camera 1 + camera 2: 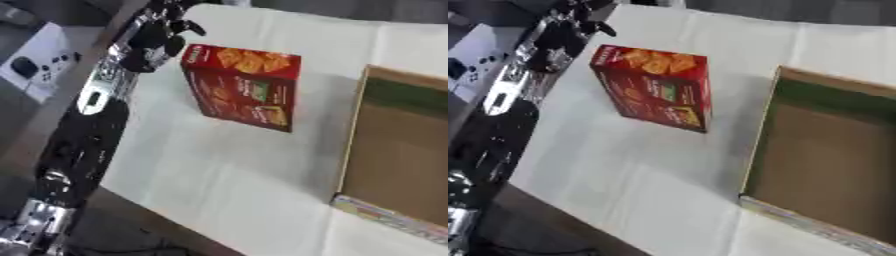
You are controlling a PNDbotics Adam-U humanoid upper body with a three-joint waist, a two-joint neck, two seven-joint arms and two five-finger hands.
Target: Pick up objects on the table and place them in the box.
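A red cracker box stands upright on the white table cloth, its top printed with orange crackers. My left hand hangs just left of the box's upper left corner, fingers spread, and I cannot tell whether it touches the box. The black left arm runs down the left side of the view. An open cardboard box lies at the right, its brown inside bare. My right hand does not show in either view.
A white carton printed with a game controller sits off the table at the far left. The table's near edge runs diagonally at the lower left. The cardboard box's near flap has coloured print.
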